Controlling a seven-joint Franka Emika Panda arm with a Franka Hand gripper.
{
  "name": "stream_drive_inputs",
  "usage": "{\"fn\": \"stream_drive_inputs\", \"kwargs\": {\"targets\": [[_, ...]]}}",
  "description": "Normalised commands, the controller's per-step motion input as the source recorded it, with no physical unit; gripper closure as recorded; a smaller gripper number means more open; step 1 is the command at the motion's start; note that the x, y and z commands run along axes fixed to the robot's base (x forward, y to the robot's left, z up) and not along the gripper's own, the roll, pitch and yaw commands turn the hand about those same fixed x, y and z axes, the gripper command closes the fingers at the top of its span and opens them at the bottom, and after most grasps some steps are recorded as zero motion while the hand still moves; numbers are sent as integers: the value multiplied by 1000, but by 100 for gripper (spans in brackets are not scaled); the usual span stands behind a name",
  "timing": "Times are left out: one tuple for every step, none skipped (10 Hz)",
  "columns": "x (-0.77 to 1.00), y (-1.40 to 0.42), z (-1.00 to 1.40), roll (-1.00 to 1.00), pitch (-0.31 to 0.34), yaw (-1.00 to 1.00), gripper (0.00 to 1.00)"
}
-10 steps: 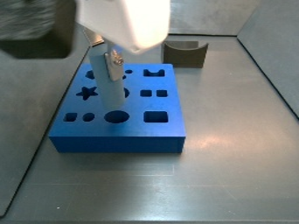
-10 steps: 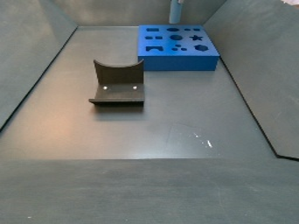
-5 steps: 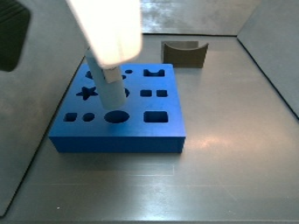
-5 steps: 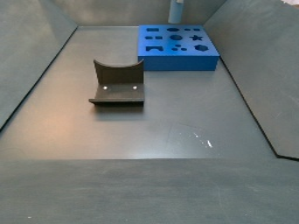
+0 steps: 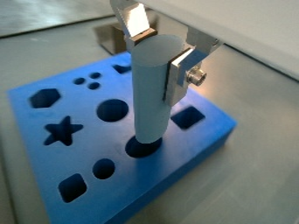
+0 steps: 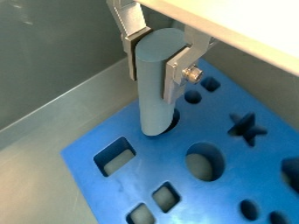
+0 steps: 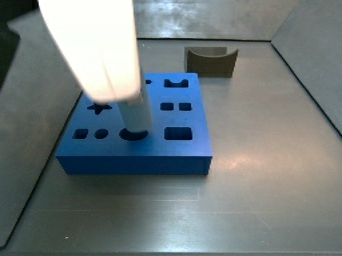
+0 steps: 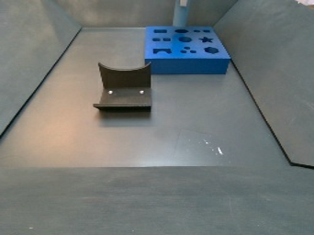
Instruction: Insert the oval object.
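My gripper [image 5: 160,51] is shut on the oval object [image 5: 151,96], a smooth grey upright peg, and grips it near its top between the silver fingers [image 5: 187,63]. Both wrist views show the peg [image 6: 156,83] standing upright over the blue board [image 5: 198,140], with its lower end at the mouth of the oval hole [image 5: 142,147]. How deep it sits I cannot tell. In a side view the blurred white arm [image 7: 91,50] hides the gripper above the board [image 7: 134,150]. In a side view only the peg [image 8: 183,13] shows above the board [image 8: 186,60].
The board has several other cut-outs, among them a star [image 5: 63,132], a round hole [image 5: 112,109] and squares. A brown block with a curved notch [image 8: 123,87] stands apart from the board on the grey floor; it also shows in a side view [image 7: 211,61]. Metal walls enclose the floor.
The arm has moved with the peg toward the board's near edge in a side view, and the peg now stands at the oval hole.
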Motion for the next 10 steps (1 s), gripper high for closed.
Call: {"fn": "stream_drive_inputs", "kwargs": {"targets": [[0, 0, -397, -156, 71, -666, 100], [-131, 66, -334, -166, 76, -571, 100], [-257, 74, -266, -207, 59, -497, 100], [-289, 0, -140, -233, 0, -226, 100], [-346, -14, -86, -254, 0, -83, 100], [-197, 0, -209, -187, 0, -103, 100], [-286, 0, -146, -233, 0, -137, 100], [-434, 0, -117, -264, 0, -120, 100], [-497, 0, -194, -223, 0, -120, 100], [-9, -57, -400, -191, 3, -234, 100]]}}
